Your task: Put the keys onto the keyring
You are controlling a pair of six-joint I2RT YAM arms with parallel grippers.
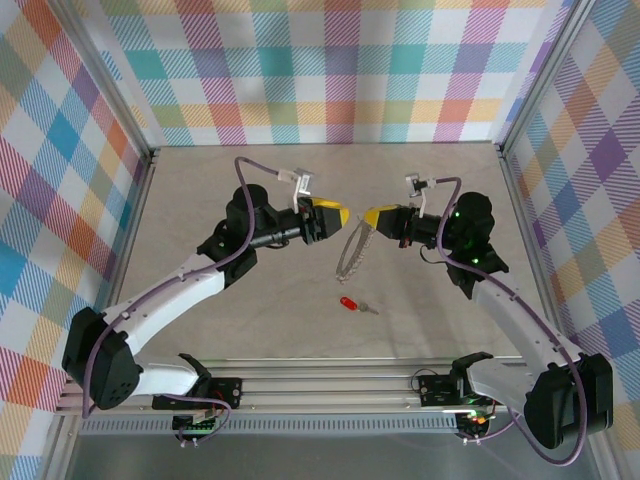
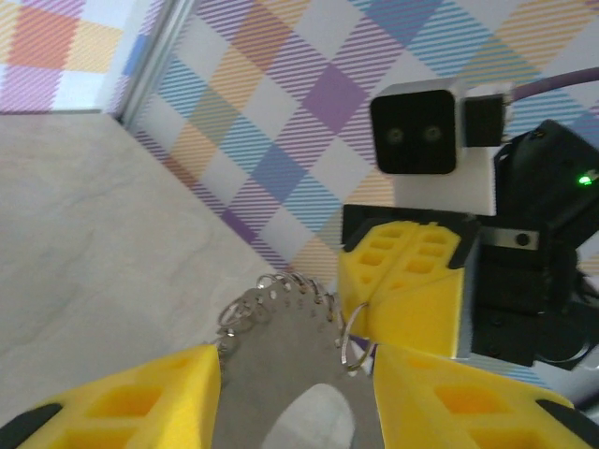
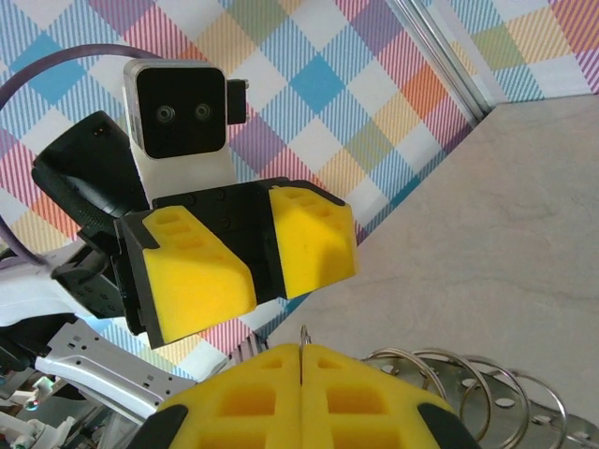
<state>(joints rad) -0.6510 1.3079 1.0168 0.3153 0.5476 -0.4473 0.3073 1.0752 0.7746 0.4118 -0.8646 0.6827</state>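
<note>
Nearest, the key (image 1: 351, 303), with its red plastic head and silver blade, lies flat on the matte beige table (image 1: 250, 320), not yet picked up. Farther, the right gripper (image 1: 372, 217) is clenched on the keyring (image 1: 352, 252), a thin grey metal hoop fringed with wiry loops, dangling it, probably ready for threading. The left gripper (image 1: 340, 216) faces it from the left, yellow pads apart, gripping nothing.

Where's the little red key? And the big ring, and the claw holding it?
red key (image 1: 347, 303): top view, on its red head.
keyring (image 2: 281, 313): left wrist view, just inside its looped rim.
right gripper (image 3: 301, 360): right wrist view, where its shut fingertips meet.
</note>
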